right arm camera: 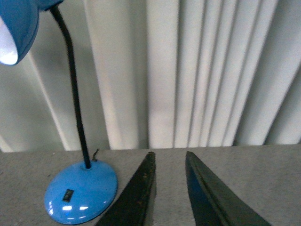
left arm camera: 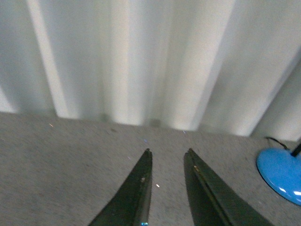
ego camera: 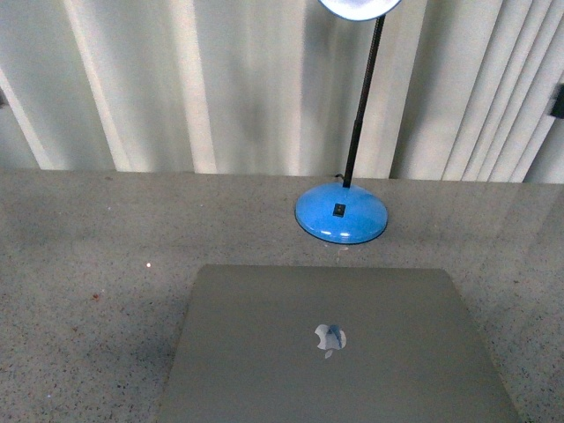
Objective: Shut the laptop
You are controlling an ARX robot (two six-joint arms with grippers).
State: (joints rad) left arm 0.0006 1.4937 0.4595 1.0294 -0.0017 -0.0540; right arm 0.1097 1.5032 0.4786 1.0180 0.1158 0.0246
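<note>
The laptop [ego camera: 335, 348] lies on the grey speckled table [ego camera: 97, 264] at the near middle of the front view. Its grey metal lid faces up, flat and shut, with the shiny apple logo [ego camera: 330, 338] on it. Keys, trackpad and screen are hidden under the lid. Only a small dark bit of each arm shows in the front view. My left gripper [left arm camera: 168, 151] is open and empty, above bare table left of the lamp. My right gripper [right arm camera: 168, 153] is open and empty, above bare table right of the lamp base. The laptop is out of both wrist views.
A blue desk lamp stands just behind the laptop: its round base [ego camera: 341, 214], black gooseneck [ego camera: 363, 101] and lit head [ego camera: 359, 7]. The base also shows in the left wrist view [left arm camera: 281, 173] and the right wrist view [right arm camera: 81, 192]. White vertical blinds [ego camera: 220, 79] close off the back.
</note>
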